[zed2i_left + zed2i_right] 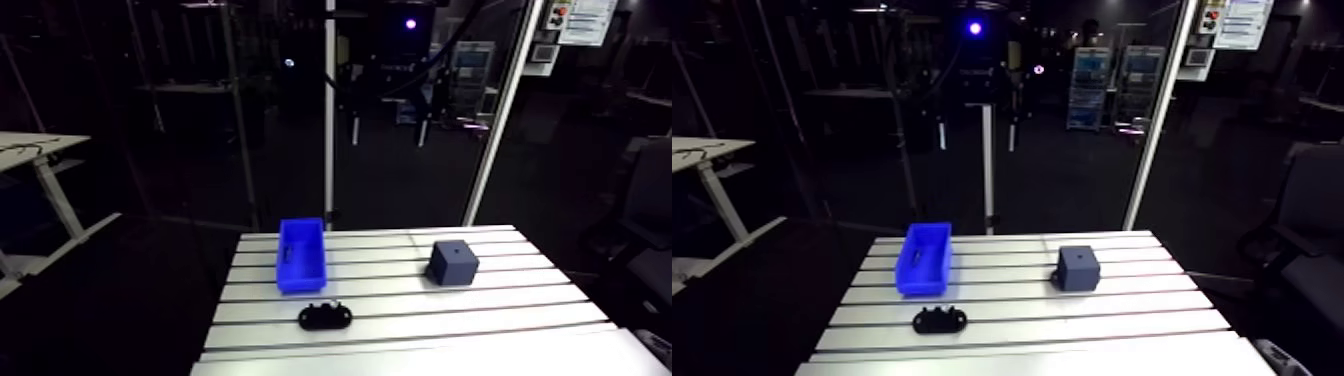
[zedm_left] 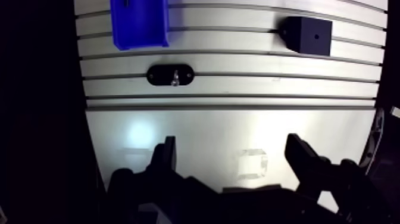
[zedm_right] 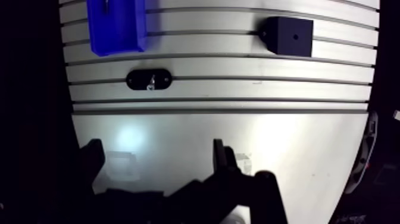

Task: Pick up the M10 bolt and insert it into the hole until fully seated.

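A slotted aluminium table [image 1: 480, 310] is seen from above and behind the robot arm. The gripper [image 2: 233, 159] hangs over the bare near edge of the table, its two dark fingers [image 2: 167, 156] spread wide with nothing between them.

A blue bin [image 1: 302, 278] stands toward the far left corner. A small dark elongated item [image 1: 917, 258] lies inside it; this is probably the M10 bolt, though it is too small to tell for certain. A dark grey block [image 1: 451, 268] sits toward the far right side, well apart from the bin, with a small round hole [image 2: 316, 36] in its top face. Between the bin and the near edge lies a black oval plate [image 2: 161, 75] carrying a small silvery piece [image 2: 175, 78].

The task appears to be at its start, with nothing grasped. The next move calls for travelling across the table to the bin, lining the open fingers along the bolt and descending inside the bin walls.
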You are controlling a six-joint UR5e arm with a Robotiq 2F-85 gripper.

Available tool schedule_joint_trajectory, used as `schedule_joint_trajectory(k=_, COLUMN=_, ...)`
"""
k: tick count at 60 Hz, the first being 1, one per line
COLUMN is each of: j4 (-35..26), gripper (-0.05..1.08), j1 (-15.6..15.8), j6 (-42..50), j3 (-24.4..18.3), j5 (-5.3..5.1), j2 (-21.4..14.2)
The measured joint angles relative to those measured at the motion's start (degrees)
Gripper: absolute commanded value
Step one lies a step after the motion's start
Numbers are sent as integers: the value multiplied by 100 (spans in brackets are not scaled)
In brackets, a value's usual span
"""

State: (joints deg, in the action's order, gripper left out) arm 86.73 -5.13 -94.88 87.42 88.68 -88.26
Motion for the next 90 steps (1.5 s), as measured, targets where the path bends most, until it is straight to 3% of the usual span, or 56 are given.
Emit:
schedule_joint_trajectory(k=14, j4=354, gripper=1, j1=137, j6=102, j3=293, j5=-26, j2=-6)
schedule_joint_trajectory(k=38, j4=1605, gripper=1, j1=516, j6=345, j3=1139, j5=-24, j2=2)
schedule_joint_trajectory(k=59, j4=3096, gripper=1, j1=603, j6=495, j3=2184, j5=2, j2=-5)
schedule_joint_trajectory(k=90, j4=4157, gripper=1, j1=665, j6=454, j3=3026, j5=19, j2=260)
